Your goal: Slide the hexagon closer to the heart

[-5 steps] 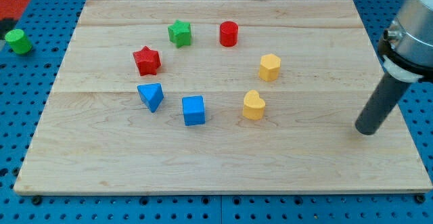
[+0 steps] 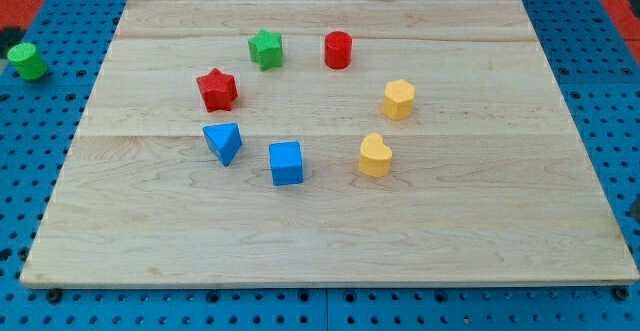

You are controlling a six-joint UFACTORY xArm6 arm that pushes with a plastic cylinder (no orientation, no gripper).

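Note:
A yellow hexagon block [image 2: 399, 99] sits right of the board's centre. A yellow heart block [image 2: 375, 156] lies just below it and a little to the left, a small gap apart. My tip and rod do not show in the camera view.
A red cylinder [image 2: 338, 49], green star [image 2: 265, 48], red star [image 2: 217, 89], blue triangle [image 2: 223, 142] and blue cube [image 2: 286, 163] form a ring with the yellow blocks on the wooden board [image 2: 520, 221]. A green cylinder [image 2: 28, 61] stands off the board at the view's left.
The rod, which stood near the board's right edge, has left the view. No block has moved.

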